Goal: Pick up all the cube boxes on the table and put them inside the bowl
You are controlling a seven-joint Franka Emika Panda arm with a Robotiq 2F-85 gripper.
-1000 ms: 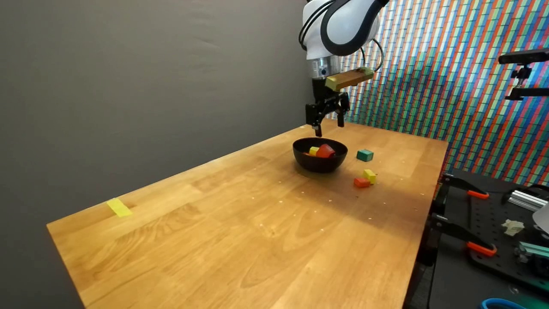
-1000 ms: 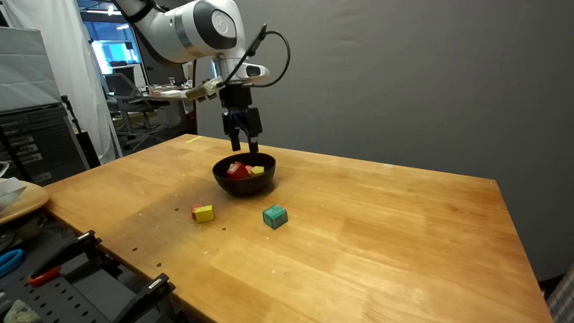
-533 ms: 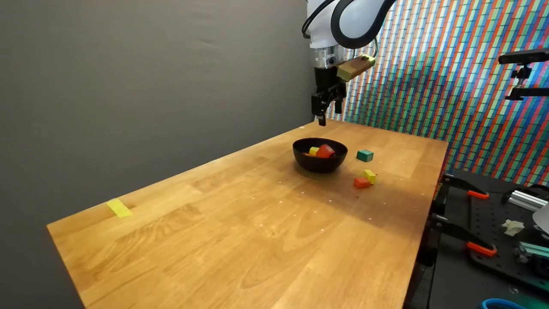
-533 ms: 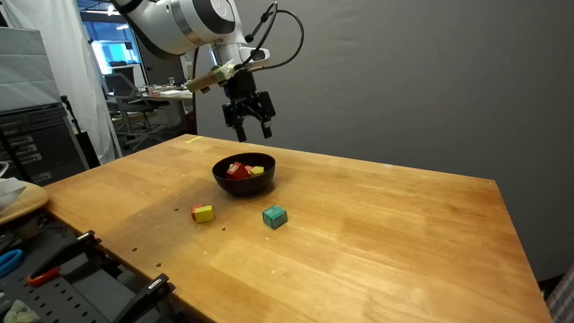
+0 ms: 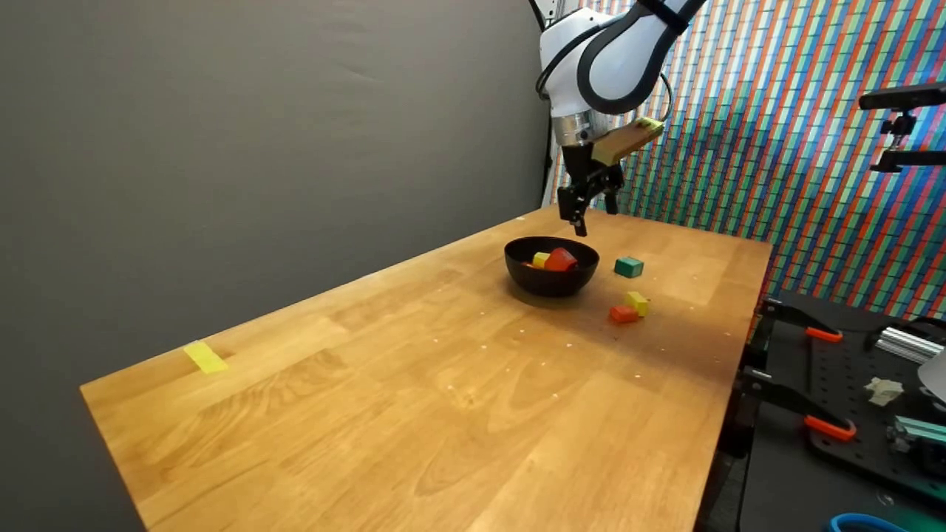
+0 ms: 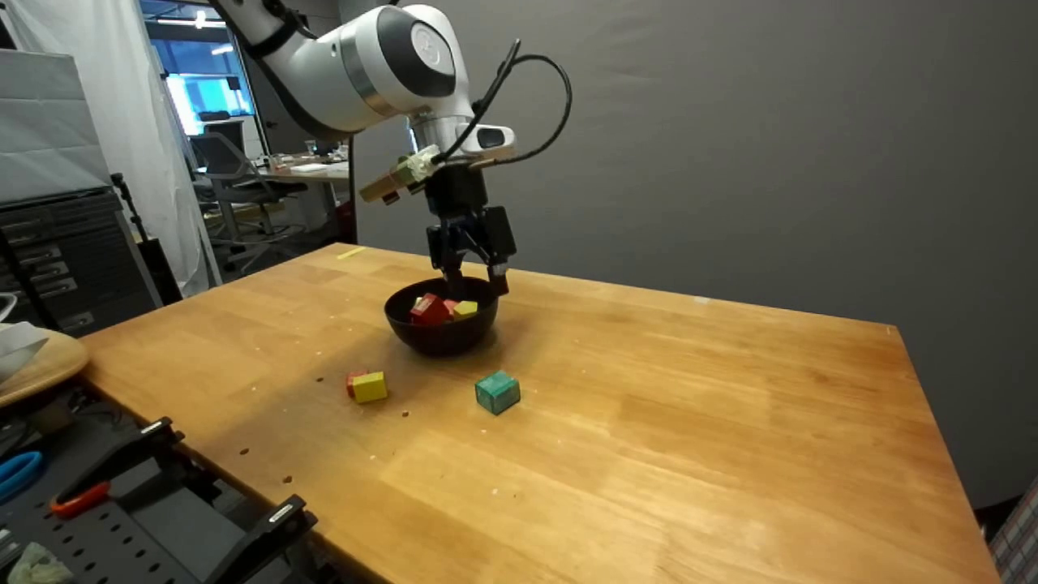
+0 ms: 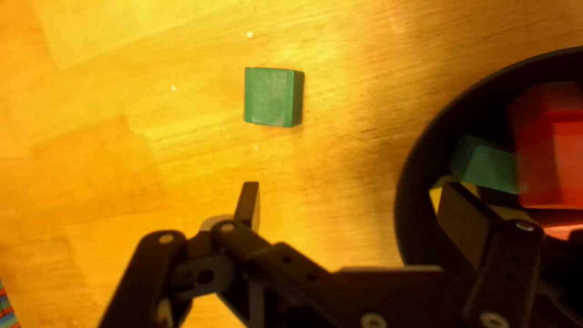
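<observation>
Inside bowl point(image 7: 413, 196), green cube point(image 7: 493, 168), wrist view only

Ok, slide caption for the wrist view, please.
Open, empty jaws; green cube on the table, apart from the black bowl holding red, green and yellow cubes.

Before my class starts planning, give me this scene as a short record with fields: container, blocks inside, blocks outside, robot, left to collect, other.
Container: black bowl, upright on the wood-grain table
Blocks inside: red block, shaded green block, partly hidden yellow block; more partly covered, full count unclear
Blocks outside: loose green block, alone; loose yellow block, close beside orange-red block
Robot: two-finger gripper, open, holding nothing, above the table near the bowl
Left to collect: three
Other: yellow tape-like strip near a table corner
</observation>
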